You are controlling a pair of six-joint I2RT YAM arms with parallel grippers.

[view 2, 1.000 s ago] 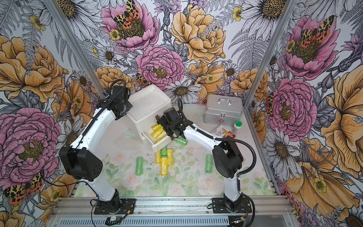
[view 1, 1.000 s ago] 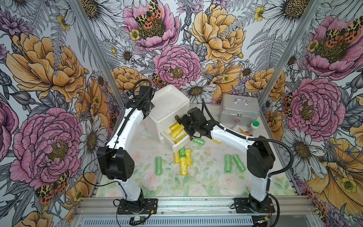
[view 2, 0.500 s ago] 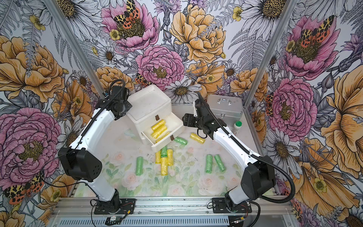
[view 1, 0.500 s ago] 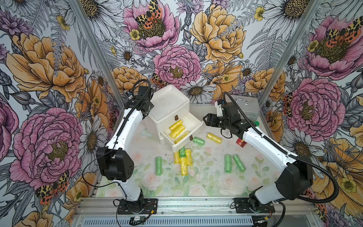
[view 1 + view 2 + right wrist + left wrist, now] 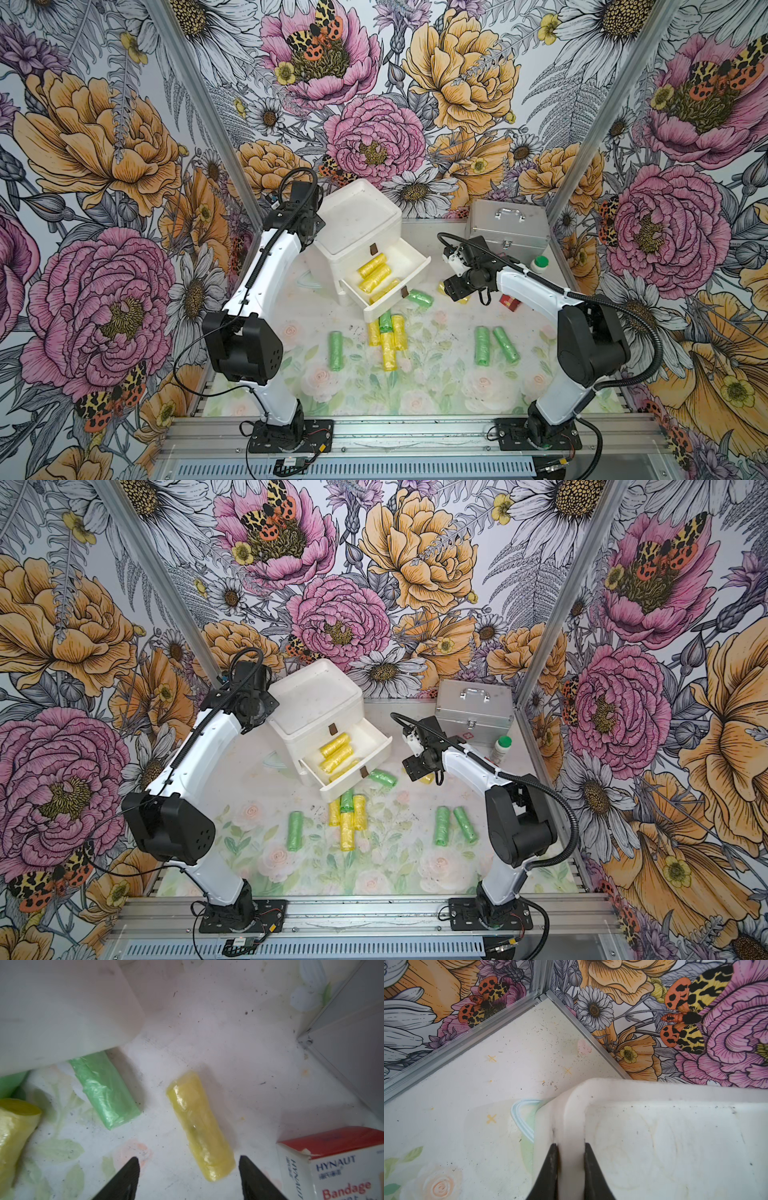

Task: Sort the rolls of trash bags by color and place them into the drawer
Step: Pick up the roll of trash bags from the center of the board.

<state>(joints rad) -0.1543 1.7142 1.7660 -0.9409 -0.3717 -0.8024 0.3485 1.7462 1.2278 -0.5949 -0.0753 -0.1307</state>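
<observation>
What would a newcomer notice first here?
Huge painted flowers cover the walls. In the middle, yellow rolls lie in the white chest's open drawer, green and yellow rolls scattered before it. The right gripper hangs open over a lone yellow roll; the left gripper clamps the chest's rim.

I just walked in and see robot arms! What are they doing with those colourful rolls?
They are sorting trash bag rolls by color. The left gripper is clamped on the rim of the white drawer chest. Its open drawer holds yellow rolls. The right gripper hangs open over another yellow roll on the table, where green rolls lie too.
</observation>
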